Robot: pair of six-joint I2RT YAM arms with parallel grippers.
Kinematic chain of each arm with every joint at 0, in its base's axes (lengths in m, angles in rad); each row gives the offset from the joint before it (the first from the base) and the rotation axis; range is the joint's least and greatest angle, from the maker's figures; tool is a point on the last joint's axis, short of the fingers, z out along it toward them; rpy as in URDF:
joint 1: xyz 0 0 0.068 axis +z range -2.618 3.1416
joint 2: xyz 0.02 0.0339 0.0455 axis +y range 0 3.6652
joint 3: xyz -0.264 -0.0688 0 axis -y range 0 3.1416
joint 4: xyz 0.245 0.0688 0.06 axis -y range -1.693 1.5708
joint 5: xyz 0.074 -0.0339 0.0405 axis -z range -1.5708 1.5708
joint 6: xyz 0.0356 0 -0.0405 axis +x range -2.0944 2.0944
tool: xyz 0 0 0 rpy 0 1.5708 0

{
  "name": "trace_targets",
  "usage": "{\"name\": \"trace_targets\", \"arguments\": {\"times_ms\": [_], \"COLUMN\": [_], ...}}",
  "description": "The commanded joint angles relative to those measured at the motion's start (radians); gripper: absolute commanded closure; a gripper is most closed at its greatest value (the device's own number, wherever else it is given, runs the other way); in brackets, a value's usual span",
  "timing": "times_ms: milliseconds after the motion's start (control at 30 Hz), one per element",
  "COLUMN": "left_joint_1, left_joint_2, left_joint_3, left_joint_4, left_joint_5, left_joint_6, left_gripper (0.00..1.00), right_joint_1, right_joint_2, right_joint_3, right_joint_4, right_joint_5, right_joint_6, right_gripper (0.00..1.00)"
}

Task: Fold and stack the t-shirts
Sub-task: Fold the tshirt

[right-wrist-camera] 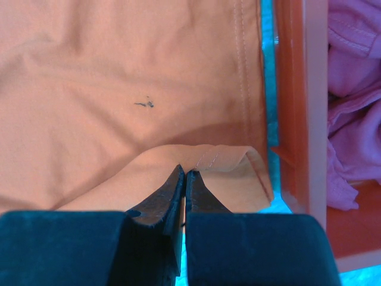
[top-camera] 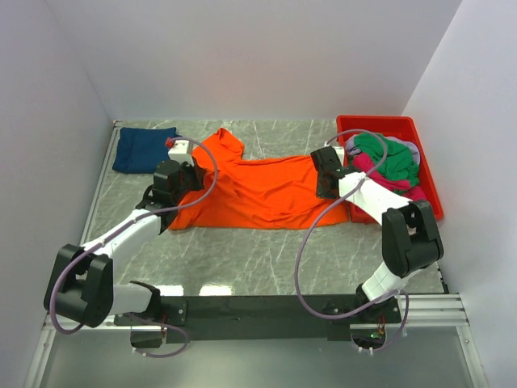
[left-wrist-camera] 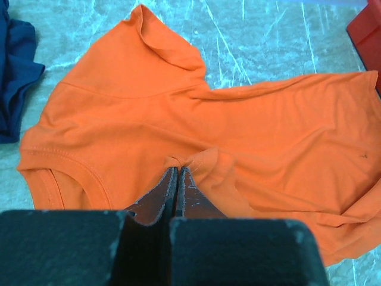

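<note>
The orange t-shirt (top-camera: 250, 190) lies spread and wrinkled across the middle of the table (top-camera: 258, 259), one edge just beside the red bin (top-camera: 376, 120). The left gripper (left-wrist-camera: 177, 174) has its jaws pressed together on a pucker of cloth near the collar. The right gripper (right-wrist-camera: 184, 174) pinches a turned-up hem corner next to the bin. A navy t-shirt (top-camera: 144, 148) lies at the far left, and green and pink t-shirts (top-camera: 388, 162) are heaped in the bin.

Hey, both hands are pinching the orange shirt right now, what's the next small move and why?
Probably lift both a little and ease them apart. The left hand is shut on the orange shirt near its collar, the right hand on its hem beside the red bin, and the cloth between lies rumpled; stretching should flatten it before folding.
</note>
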Motion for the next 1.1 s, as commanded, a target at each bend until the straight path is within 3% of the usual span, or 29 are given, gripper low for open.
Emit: {"name": "trace_targets", "arguments": {"times_ms": [0,667,1067], "left_joint_1": [0.021,0.079,0.084], "left_joint_2": [-0.022,-0.049,0.043], "left_joint_3": [0.035,-0.002,0.03], "left_joint_4": [0.075,0.127,0.135], "left_joint_5": [0.038,0.058,0.082], "left_joint_6": [0.021,0.001,-0.005], "left_gripper": [0.99,0.99,0.99], "right_joint_1": [-0.014,-0.055,-0.056], "right_joint_2": [-0.059,-0.04,-0.004], "right_joint_3": [0.025,0.028,0.05], "right_joint_4": [0.006,0.008,0.008], "right_joint_5": [0.032,0.035,0.017], "right_joint_6": [-0.012,-0.023,-0.026], "right_gripper": [1.0,1.0,1.0]}}
